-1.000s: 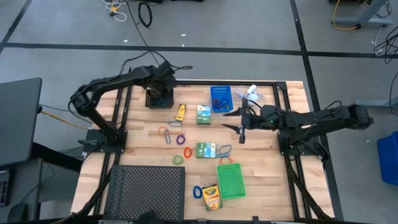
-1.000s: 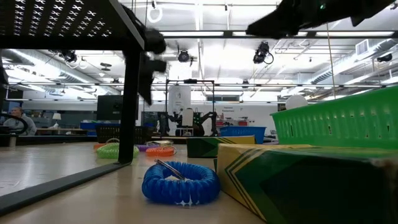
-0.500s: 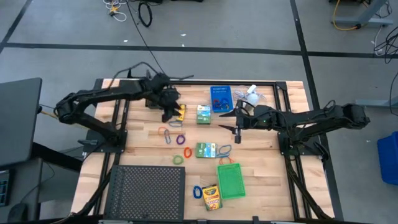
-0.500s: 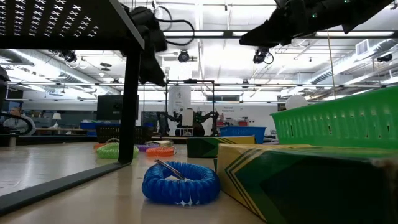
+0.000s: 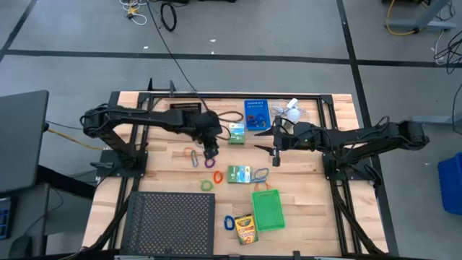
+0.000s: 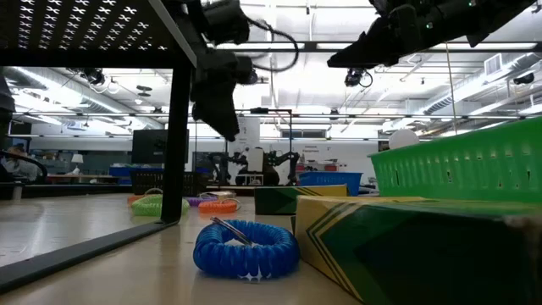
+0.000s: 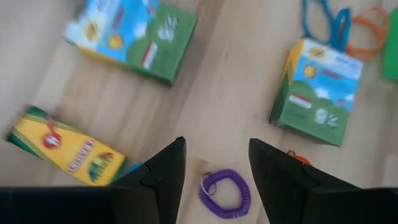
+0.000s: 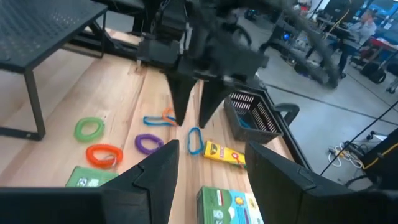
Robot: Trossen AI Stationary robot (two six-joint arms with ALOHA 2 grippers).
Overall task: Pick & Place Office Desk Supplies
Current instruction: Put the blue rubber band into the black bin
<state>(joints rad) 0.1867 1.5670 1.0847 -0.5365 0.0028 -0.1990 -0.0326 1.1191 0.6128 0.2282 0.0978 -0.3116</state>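
My left gripper [image 5: 211, 152] hangs open over the middle of the table, fingers pointing down. Its fingers stand on either side of a purple loop [image 7: 224, 194] and above it, touching nothing. A yellow tube [image 7: 62, 146] and two green-white boxes [image 7: 134, 37] [image 7: 317, 93] lie around it. My right gripper [image 5: 264, 141] is open and empty above the table, just right of the far green-white box [image 5: 236, 133]. In the right wrist view, the left gripper [image 8: 191, 115] shows above the loops, and the purple loop [image 8: 148, 144] lies flat on the wood.
More loops lie around: blue and orange [image 5: 193, 156], orange [image 5: 217, 175], green [image 5: 207, 185], a blue coil [image 5: 229, 222]. A black bin [image 5: 185, 110], a blue bin [image 5: 255, 114] and a white fan [image 5: 291, 108] stand at the far edge. Green bin [image 5: 268, 209], crayon box [image 5: 245, 230] and black mesh tray [image 5: 172, 217] stand near.
My left gripper has left the black bin at the far edge. It has swung toward the table's right and near side and come lower, past the yellow tube, and now hangs over the purple loop.
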